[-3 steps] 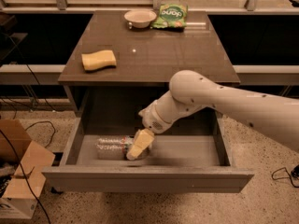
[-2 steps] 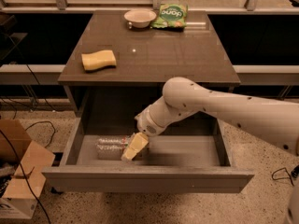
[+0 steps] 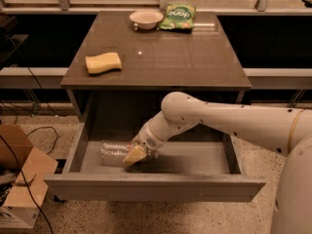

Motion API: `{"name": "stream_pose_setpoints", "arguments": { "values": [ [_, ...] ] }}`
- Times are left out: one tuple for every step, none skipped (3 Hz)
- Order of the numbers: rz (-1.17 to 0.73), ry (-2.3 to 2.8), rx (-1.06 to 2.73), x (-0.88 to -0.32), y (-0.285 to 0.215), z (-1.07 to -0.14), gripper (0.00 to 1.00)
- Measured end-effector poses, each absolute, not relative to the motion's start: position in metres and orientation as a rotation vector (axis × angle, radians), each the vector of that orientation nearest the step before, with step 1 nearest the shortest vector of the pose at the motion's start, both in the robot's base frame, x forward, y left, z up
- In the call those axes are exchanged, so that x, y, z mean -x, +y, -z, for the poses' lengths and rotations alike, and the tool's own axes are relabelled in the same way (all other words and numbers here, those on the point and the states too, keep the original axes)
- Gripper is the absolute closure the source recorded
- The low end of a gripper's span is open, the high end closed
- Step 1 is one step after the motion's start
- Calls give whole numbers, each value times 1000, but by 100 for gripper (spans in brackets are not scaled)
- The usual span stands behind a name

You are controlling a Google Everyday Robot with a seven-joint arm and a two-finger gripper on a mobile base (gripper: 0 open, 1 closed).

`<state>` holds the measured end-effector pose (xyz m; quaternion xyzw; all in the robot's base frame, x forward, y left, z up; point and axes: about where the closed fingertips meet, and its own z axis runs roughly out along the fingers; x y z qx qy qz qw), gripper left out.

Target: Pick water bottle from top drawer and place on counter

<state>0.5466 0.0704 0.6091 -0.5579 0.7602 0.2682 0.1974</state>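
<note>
Camera view: cabinet seen from the front and above, drawer nearest the lens.
gripper (image 3: 137, 154): low inside the top drawer, left of middle, pale yellow tip against the right half of the water bottle and overlapping it.
grip state: cannot tell whether apart, together or clamped on anything.
water bottle (image 3: 112, 151): on its side on the drawer floor, in the left half, long axis running left to right; clear and ribbed; right end sticking out past the gripper, cap visible.
arm (image 3: 219, 120): white, reaching in from the right edge, bent at a rounded elbow over the drawer's middle, then sloping down and left to the gripper.
top drawer (image 3: 156, 190): open, wide and shallow, grey, plain flat front panel nearest the lens; floor to the right of the bottle bare.
counter (image 3: 161, 57): glossy dark brown-grey slab above the drawer.
sponge (image 3: 103, 63): yellow, flat on the counter's left side, well apart from the bottle.
bowl (image 3: 146, 18): pale, at the counter's back edge, near the middle.
snack bag (image 3: 177, 16): green, just beside the bowl on its right.
cardboard box (image 3: 19, 179): on the floor at lower left, flaps open, near the drawer's left corner.
floor (image 3: 170, 219): speckled, pale.
ledge (image 3: 278, 75): pale, beside the cabinet, dark space behind it.
</note>
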Motion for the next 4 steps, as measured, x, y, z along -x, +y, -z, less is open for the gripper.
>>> {"name": "stream_pose_setpoints", "arguments": {
  "values": [
    [-715, 2127, 1553, -544, 68, -617, 65],
    [-668, 2095, 1548, -539, 58, -650, 88],
    [-631, 2042, 1553, -536, 35, -706, 100],
    [-559, 2008, 1586, -526, -4, -769, 100]
  ]
}}
